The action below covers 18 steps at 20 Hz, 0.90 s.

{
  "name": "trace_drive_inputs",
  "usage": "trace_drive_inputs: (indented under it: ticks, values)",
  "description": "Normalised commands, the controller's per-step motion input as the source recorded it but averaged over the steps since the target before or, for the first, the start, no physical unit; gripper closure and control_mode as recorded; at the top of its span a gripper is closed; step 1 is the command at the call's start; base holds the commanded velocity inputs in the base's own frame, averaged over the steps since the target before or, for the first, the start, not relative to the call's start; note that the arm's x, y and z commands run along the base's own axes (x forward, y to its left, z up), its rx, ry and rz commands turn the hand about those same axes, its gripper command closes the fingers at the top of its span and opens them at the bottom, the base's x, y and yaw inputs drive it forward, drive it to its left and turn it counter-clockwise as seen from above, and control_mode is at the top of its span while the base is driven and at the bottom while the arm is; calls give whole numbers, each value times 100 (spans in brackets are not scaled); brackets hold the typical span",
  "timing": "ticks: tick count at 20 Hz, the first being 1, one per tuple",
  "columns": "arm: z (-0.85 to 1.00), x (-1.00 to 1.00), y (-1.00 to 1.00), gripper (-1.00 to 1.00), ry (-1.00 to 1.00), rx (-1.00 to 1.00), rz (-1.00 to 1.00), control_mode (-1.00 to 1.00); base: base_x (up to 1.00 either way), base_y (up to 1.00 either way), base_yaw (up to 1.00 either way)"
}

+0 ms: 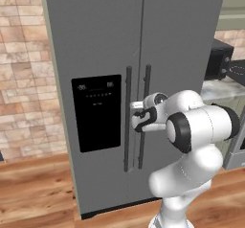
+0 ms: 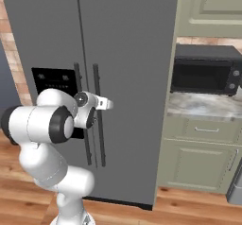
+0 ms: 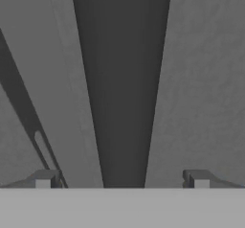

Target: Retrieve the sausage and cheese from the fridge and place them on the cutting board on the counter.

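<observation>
My gripper [image 3: 122, 181] sits right up at the fridge [image 1: 105, 40], jaws spread wide apart around nothing, with one dark vertical handle [image 3: 122, 78] running up the middle of the hand view between the two fingertips [image 3: 45, 178]. Both doors are closed. In the left base view the hand is mid-frame, at the pair of handles [image 1: 128, 121]. The black dispenser panel [image 1: 96, 112] sits left of centre; it carries pale marks, too small to read. In the right base view the counter [image 2: 203, 106] lies at the right, with a black microwave [image 2: 206, 69] on it. No brand is legible.
</observation>
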Motion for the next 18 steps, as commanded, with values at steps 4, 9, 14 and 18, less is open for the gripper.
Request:
trace_drive_inputs:
  ticks: [4,9,14,18]
  values:
    - [0,28,0,-100,0,0,0,-100,0,0,0]
    - [0,25,0,-100,0,0,1,-100,0,0,0]
    - [-1,24,0,-100,0,0,1,-100,0,0,0]
    - [-4,26,0,100,0,0,0,-100,0,0,0]
